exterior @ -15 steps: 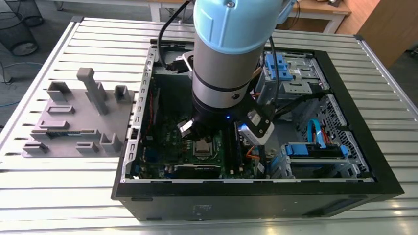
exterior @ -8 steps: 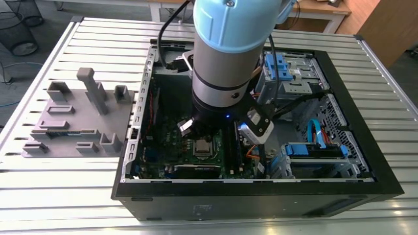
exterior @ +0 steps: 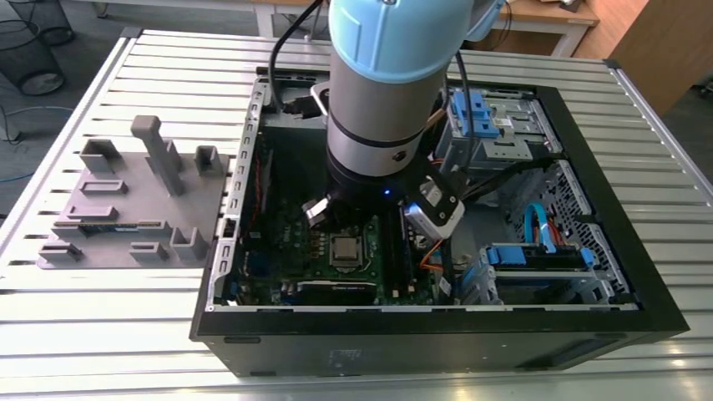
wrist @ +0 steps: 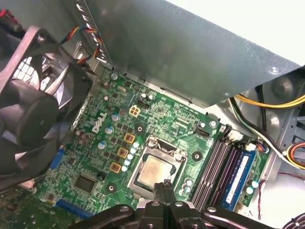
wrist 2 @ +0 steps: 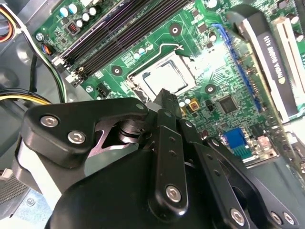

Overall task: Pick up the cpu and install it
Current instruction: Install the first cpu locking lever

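Sitting flat in motherboard [wrist: 95,143] socket [wrist: 155,169]: cpu [wrist: 153,172], small square chip, silver-grey metal top, seated within metal frame. Gripper [wrist: 167,183] just above it, fingers pressed together, holding nothing.

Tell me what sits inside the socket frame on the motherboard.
The cpu lies flat inside the socket frame, silver top up, with the claw above its edge. Whatever lies beneath the chip is covered.

Slatted metal table [exterior: 134,334]; wooden desk [exterior: 557,12] behind (perhaps); grey floor [exterior: 67,17].
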{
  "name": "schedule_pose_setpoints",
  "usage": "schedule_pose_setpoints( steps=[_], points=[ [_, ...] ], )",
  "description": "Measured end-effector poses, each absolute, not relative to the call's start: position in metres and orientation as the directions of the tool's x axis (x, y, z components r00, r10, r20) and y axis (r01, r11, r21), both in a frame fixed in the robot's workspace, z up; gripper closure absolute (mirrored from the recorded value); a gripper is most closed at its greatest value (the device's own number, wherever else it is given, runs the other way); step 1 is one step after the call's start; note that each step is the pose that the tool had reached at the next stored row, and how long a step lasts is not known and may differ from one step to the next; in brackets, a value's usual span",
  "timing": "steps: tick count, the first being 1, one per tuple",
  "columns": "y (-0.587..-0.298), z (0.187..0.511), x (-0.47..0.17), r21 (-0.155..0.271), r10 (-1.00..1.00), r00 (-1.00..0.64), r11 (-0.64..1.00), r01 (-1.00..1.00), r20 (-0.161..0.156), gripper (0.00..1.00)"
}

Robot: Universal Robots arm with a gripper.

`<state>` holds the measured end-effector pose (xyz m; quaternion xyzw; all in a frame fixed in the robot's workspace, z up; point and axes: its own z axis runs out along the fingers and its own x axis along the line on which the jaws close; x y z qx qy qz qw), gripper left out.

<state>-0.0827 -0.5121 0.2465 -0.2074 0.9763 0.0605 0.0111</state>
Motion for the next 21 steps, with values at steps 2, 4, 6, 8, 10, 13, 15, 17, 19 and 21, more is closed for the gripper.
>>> schedule_pose_setpoints(
  steps=[2, 4, 6, 8, 10, 13, 15, 17, 19, 21],
  points=[
    [-0.5103, 0.2463, -0.0831, 0.114, -0.404, -0.914, 0.907, -0.406, -0.047, 0.89],
    [-0.5100, 0.2462, -0.0830, 0.114, -0.404, -0.914, 0.907, -0.406, -0.047, 0.89],
    [-0.5073, 0.2461, -0.0831, 0.114, -0.404, -0.914, 0.907, -0.406, -0.047, 0.89],
    [-0.5073, 0.2461, -0.0831, 0.114, -0.404, -0.914, 0.907, -0.406, -0.047, 0.89],
    [-0.5073, 0.2461, -0.0831, 0.114, -0.404, -0.914, 0.907, -0.406, -0.047, 0.89],
    [-0.5072, 0.2460, -0.0832, 0.113, -0.404, -0.914, 0.907, -0.406, -0.047, 0.89],
    [-0.5071, 0.2453, -0.0834, 0.113, -0.404, -0.914, 0.907, -0.406, -0.047, 0.89],
    [-0.5072, 0.2446, -0.0835, 0.113, -0.404, -0.914, 0.907, -0.406, -0.047, 0.89],
    [-0.5072, 0.2406, -0.0839, 0.110, -0.404, -0.914, 0.907, -0.406, -0.045, 0.89],
    [-0.5072, 0.2399, -0.0840, 0.109, -0.404, -0.914, 0.907, -0.406, -0.045, 0.89]
  ],
)
